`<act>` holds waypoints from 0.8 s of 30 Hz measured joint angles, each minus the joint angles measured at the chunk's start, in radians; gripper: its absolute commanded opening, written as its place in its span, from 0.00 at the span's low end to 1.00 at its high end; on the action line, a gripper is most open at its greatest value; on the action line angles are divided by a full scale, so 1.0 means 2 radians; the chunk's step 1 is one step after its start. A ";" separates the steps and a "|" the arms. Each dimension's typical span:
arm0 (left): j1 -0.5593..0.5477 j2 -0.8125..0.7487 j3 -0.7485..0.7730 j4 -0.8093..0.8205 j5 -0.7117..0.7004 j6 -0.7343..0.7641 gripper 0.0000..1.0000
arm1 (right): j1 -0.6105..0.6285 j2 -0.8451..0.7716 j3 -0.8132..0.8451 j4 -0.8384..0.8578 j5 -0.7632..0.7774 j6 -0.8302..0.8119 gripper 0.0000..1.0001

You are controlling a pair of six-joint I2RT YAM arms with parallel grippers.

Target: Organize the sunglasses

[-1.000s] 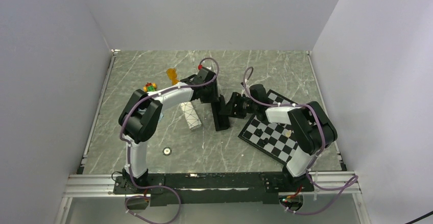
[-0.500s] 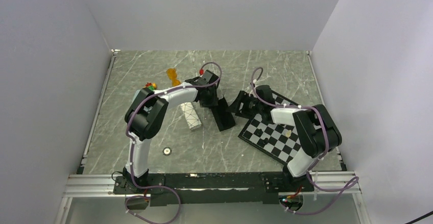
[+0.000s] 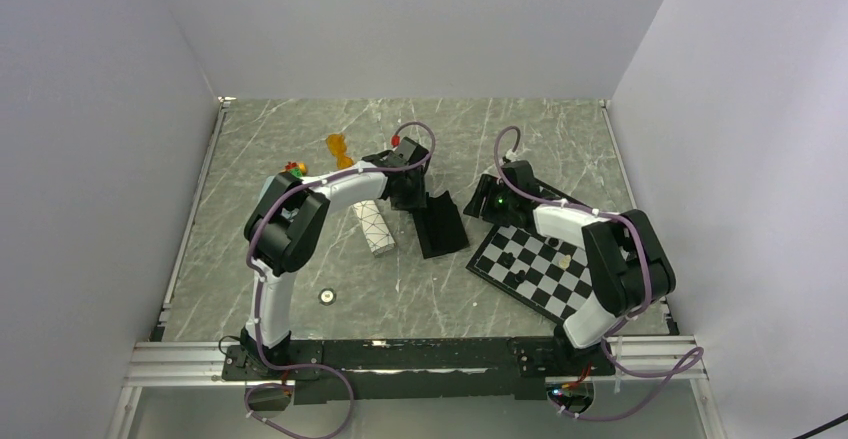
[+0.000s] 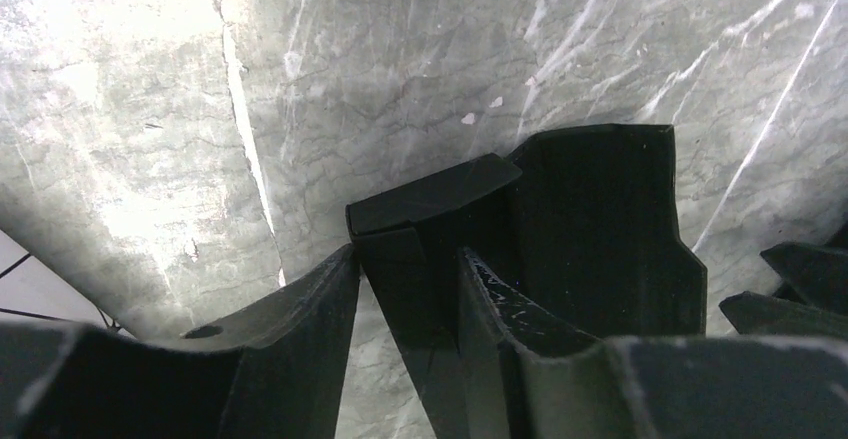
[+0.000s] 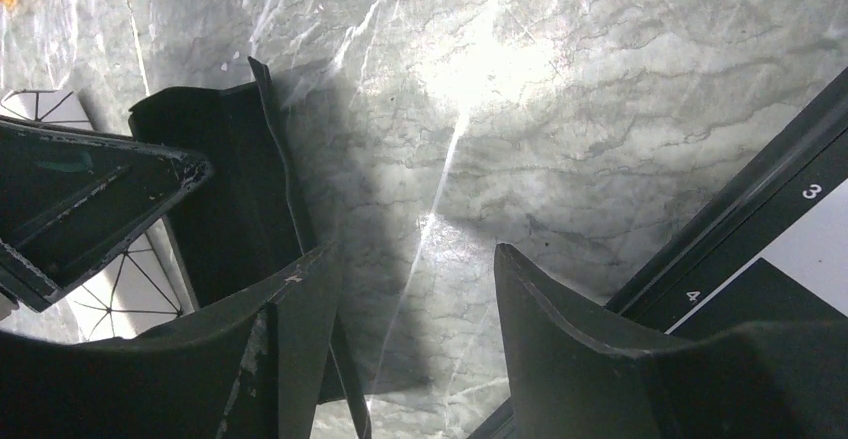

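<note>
orange sunglasses (image 3: 338, 149) are lying on the table (image 3: 300, 269), far-left part, well apart from both cases; long axis is running roughly near-to-far, near end slanting a little right; which way the lenses are facing i cannot tell, too small from above; nothing is touching them.

left arm (image 3: 340, 184) is crossing just on the near side of them, sitting between the pair and the cases; small coloured toy (image 3: 294, 169) is sitting near them, left and slightly nearer; white case (image 3: 373, 226) with black line pattern is lying on the near side of that arm, long axis also near-to-far.

black case (image 3: 442, 229) is lying open just right of the white one; left gripper (image 4: 405, 259) is pinching an upright black wall of it, one finger (image 4: 300, 339) on each side, jaws at a middling width and pressing on the black case.

right gripper (image 5: 415, 269) is hovering just right of the black case with jaws spread, only bare marble showing between the fingers, gripping nothing; chessboard (image 3: 530, 269) is lying under and right of it, its corner near the black case; small round thing (image 3: 326, 297) is sitting alone nearer the arm bases.
</note>
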 measured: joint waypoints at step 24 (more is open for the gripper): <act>0.080 -0.544 -0.257 0.030 -0.142 0.045 0.99 | -0.004 -0.467 -0.107 0.025 0.125 -0.064 1.00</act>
